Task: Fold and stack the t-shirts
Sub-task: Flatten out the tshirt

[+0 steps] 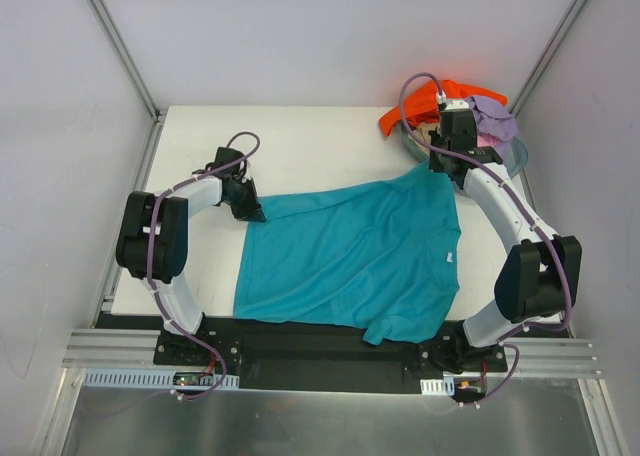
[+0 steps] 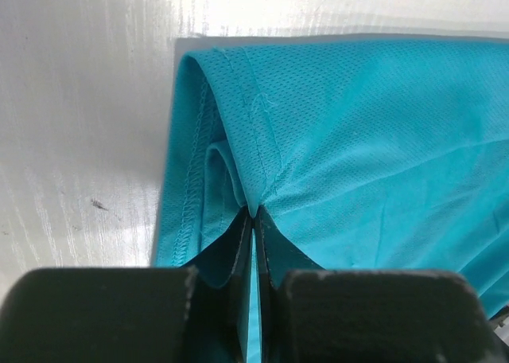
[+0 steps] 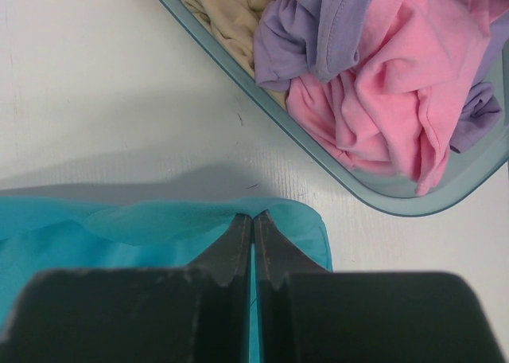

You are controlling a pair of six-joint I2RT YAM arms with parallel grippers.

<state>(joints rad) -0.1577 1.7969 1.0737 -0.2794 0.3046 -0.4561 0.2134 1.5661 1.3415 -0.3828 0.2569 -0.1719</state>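
Note:
A teal t-shirt [image 1: 350, 256] lies spread across the white table, with a small white neck tag [image 1: 451, 259] near its right side. My left gripper [image 1: 250, 208] is shut on the shirt's far left corner; the left wrist view shows its jaws pinching the hemmed cloth [image 2: 318, 140]. My right gripper [image 1: 437, 166] is shut on the shirt's far right corner, and the right wrist view shows the teal edge [image 3: 159, 220] pinched between its jaws. An orange shirt [image 1: 400, 116], a lavender one [image 3: 334, 21], a pink one [image 3: 398, 100] and a beige one [image 3: 227, 13] are bunched in the basin.
The grey-blue round basin [image 1: 516, 156] stands at the table's far right corner, just beyond my right gripper; its rim shows in the right wrist view [image 3: 262, 92]. Bare white table [image 1: 300, 141] lies behind the shirt. Grey walls enclose the table on three sides.

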